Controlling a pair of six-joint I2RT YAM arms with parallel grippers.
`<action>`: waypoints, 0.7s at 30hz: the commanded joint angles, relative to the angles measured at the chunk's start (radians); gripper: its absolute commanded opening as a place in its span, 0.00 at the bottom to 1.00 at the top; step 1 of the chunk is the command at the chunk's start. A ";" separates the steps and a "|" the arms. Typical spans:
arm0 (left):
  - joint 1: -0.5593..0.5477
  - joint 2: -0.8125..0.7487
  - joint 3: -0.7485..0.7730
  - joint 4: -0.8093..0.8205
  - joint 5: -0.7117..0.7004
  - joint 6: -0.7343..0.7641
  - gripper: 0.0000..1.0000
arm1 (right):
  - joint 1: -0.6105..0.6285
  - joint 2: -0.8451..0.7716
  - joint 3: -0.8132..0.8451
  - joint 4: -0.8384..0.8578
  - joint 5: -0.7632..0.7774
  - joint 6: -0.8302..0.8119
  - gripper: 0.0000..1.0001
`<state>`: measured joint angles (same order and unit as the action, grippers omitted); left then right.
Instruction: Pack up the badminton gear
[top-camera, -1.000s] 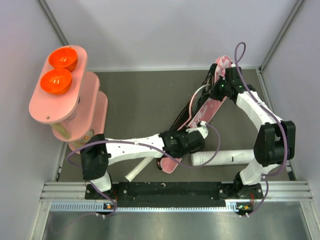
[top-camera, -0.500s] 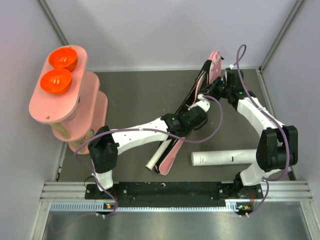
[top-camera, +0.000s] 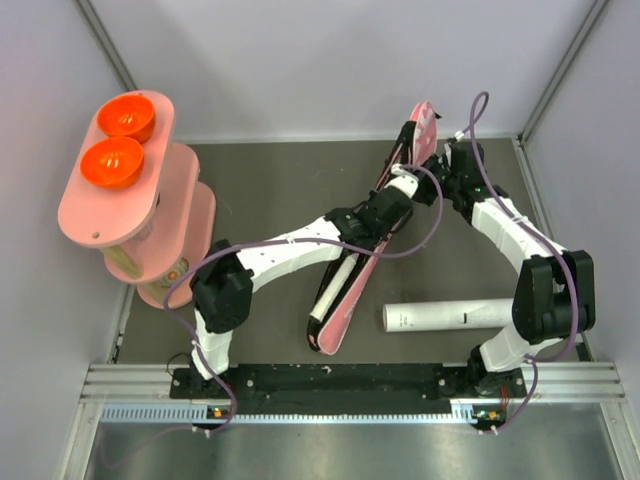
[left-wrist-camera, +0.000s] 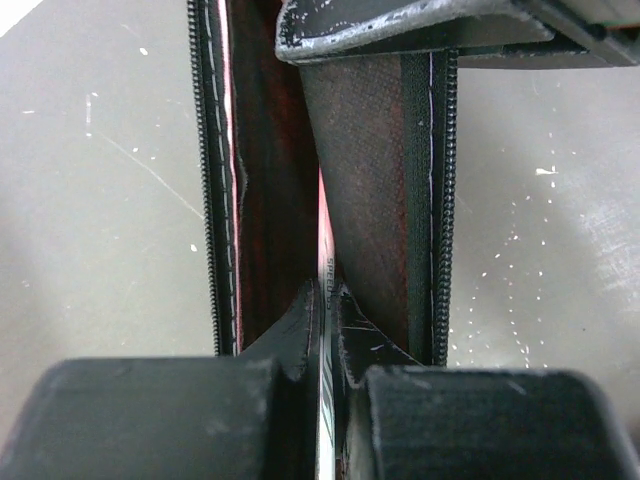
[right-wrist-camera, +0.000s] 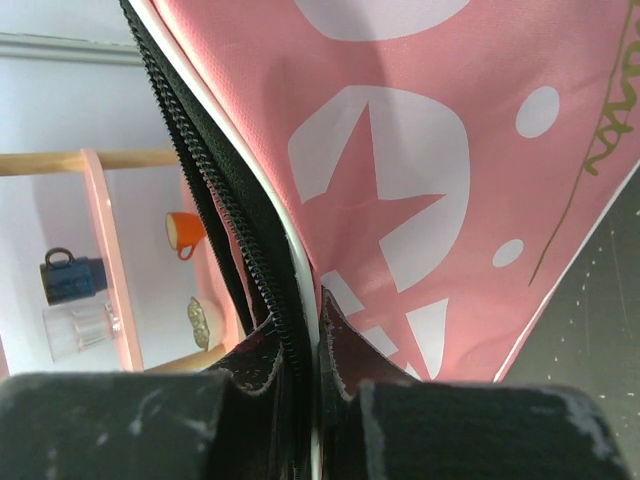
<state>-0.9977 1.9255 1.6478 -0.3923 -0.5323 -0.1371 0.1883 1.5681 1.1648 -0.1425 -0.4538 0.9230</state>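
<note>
Dark table holds the pink bag — up on its edge. Right gripper pinches its zipper; left gripper pinches a racket inside.

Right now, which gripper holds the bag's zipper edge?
The right gripper, shut on the pink bag at its black zipper; the left gripper pinches a racket.

Matt pink cloth bag (coarse black zipper)

The table is seen from high above its near edge, looking down. The pink bag is viewed very closely by each wrist camera and is shared by all views.
</note>
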 joint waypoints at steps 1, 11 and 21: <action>0.037 0.021 0.095 0.080 0.110 -0.044 0.00 | 0.016 -0.072 0.015 0.075 -0.075 0.037 0.00; 0.103 -0.181 0.029 -0.143 0.452 -0.139 0.73 | 0.010 -0.039 0.024 0.070 -0.089 0.011 0.00; 0.174 -0.562 -0.379 -0.083 0.629 -0.174 0.80 | 0.000 -0.013 0.035 0.077 -0.128 -0.007 0.00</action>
<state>-0.8387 1.4052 1.3575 -0.5121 -0.0410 -0.2859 0.1871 1.5684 1.1648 -0.1562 -0.5129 0.9085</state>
